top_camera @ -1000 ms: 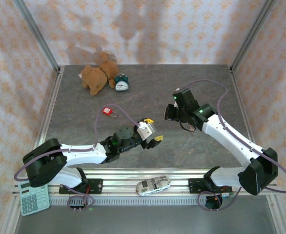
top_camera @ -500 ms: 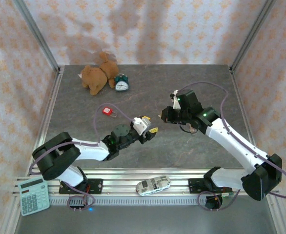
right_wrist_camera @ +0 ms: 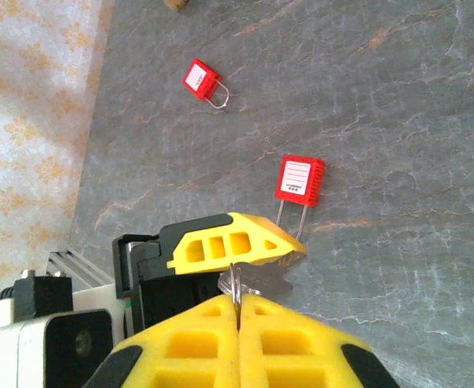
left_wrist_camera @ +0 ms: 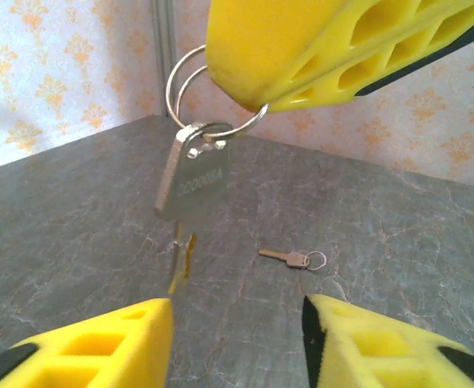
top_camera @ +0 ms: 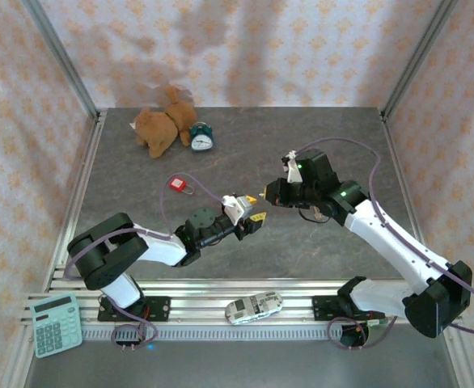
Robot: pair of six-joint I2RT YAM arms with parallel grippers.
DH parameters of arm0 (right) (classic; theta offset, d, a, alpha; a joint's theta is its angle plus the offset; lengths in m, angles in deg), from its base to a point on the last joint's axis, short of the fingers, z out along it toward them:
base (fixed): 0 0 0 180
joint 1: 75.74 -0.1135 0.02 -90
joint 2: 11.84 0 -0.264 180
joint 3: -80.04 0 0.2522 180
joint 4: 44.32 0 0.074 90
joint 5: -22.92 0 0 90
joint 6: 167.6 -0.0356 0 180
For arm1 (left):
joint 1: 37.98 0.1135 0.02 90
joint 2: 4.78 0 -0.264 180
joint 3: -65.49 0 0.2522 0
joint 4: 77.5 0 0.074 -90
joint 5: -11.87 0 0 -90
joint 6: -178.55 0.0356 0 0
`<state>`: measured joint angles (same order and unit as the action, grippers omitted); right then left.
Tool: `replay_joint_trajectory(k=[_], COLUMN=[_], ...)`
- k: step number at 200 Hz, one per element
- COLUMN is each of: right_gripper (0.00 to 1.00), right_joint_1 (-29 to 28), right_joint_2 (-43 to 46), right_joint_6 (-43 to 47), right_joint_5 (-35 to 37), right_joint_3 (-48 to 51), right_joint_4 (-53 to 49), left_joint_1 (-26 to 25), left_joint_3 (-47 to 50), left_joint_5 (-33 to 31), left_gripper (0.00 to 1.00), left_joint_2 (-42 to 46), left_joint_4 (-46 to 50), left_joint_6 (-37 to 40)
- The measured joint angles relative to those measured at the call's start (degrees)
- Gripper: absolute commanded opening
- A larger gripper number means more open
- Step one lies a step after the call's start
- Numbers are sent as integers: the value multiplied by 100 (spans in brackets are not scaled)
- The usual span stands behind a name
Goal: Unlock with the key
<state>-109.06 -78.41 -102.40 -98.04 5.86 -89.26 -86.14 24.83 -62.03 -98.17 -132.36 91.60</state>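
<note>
The key ring (left_wrist_camera: 169, 81) is clamped in the closed right pincer (right_wrist_camera: 237, 301), and the key (left_wrist_camera: 196, 179) hangs loose from it above the surface (right_wrist_camera: 399, 121). The left pincer (left_wrist_camera: 233, 315) is spread and empty just below. 1 red padlock (right_wrist_camera: 300, 179) lies nearby and a 2nd padlock (right_wrist_camera: 202, 82) farther off. The dangling key could swing and be dropped if grasped badly. Nothing is kept in a container.

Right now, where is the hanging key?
In the left wrist view, the key hangs by its ring from the right gripper, in front of the open left gripper, near the middle of the table.
</note>
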Motion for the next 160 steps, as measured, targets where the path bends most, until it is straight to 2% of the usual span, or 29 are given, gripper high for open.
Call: replay_joint_trajectory(k=[60, 84, 107, 160], right_gripper=[7, 7, 7, 6], right_joint_1=[0, 0, 0, 0], right_joint_2=[44, 55, 55, 55], right_joint_6=[-79, -111, -138, -179], right_joint_5=[-61, -101, -122, -72], right_joint_3=[33, 85, 146, 177], right_joint_4=[52, 85, 87, 90], left_joint_1=[17, 22, 22, 22], left_joint_3=[0, 2, 2, 2], left_joint_5=[0, 0, 2, 4], left_gripper=[39, 35, 30, 8], left_joint_2=[-332, -343, -352, -363], left_joint_4=[-588, -726, -824, -885], left_joint_6=[-197, -232, -273, -304])
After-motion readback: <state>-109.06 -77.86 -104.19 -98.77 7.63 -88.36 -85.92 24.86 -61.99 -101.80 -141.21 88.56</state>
